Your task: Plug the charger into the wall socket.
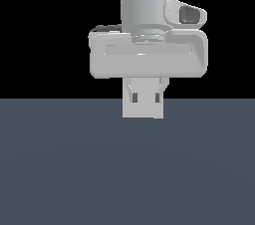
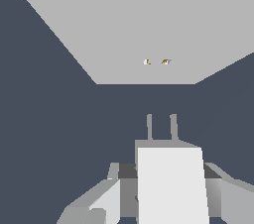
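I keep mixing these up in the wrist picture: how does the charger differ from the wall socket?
The charger is a small block held between the gripper fingers; the wall socket is a far wider flat plate standing free. The charger carries two prongs pointing at the socket; the socket has two tiny gold holes. Both are plain light grey.

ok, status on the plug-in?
Gripper shut on charger. Prongs facing wall socket, gap remains, not inserted. Nothing between them.
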Tool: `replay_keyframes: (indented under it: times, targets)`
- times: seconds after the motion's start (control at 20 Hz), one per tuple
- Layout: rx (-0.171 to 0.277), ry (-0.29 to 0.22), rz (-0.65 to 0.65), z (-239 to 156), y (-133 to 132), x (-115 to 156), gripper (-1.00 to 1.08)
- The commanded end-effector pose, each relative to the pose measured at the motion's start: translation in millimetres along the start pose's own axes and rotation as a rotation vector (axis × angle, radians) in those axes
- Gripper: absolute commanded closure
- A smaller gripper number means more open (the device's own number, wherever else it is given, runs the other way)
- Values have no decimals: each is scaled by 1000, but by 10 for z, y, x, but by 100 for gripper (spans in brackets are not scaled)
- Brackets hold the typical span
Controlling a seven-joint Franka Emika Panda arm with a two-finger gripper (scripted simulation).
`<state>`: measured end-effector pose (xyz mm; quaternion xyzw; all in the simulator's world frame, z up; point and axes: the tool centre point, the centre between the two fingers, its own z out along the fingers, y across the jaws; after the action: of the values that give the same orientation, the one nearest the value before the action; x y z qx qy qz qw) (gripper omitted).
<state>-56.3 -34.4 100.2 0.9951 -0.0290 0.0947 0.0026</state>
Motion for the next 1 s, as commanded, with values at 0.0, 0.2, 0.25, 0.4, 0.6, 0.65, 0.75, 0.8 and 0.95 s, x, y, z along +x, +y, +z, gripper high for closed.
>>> replay_keyframes:
  times: [0.0,0.2,0.25,0.4,0.6,0.65,0.75,0.8,0.95]
  targets:
    - [0,0,-3,2,-8,0,108]
    - [0,0,-2,3,-8,1,108]
    - [0,0,-2,4,-8,6,108]
    - [0,0,-2,12,-8,45,108]
    - [0,0,-2,33,-7,150,108]
    - [0,0,-2,40,-7,185,108]
    - [0,0,-2,55,-7,266,108]
    - [0,0,-3,62,-10,307,108]
    - [0,0,-3,81,-9,404,108]
